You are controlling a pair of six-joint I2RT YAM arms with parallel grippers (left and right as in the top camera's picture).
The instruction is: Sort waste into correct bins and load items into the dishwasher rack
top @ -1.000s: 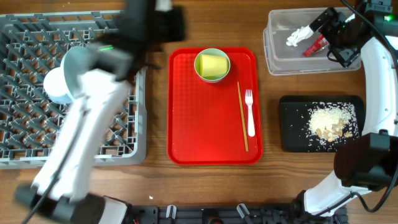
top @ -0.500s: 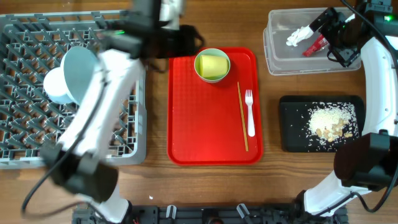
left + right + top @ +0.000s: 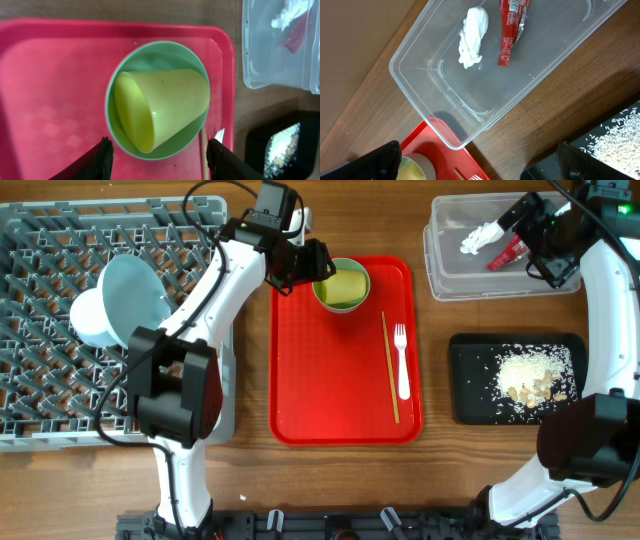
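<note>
Two end effectors are spread open, both empty. Left end effector is poised over the cup, tipped sideways inside the bowl on the tray, likely for a straddling grasp. Right end effector is poised above the tub, with tissue and wrapper already binned.

Overhead view of a wooden table with 2 robot arms. At left, a grey dishwasher rack holds a pale-blue plate and small bowl. The left gripper hangs beside a yellow cup lying in a green bowl on a red tray, with a chopstick and a white fork. At right, the right gripper hovers over a clear tub holding a tissue and red wrapper; a black tray holds rice scraps.
</note>
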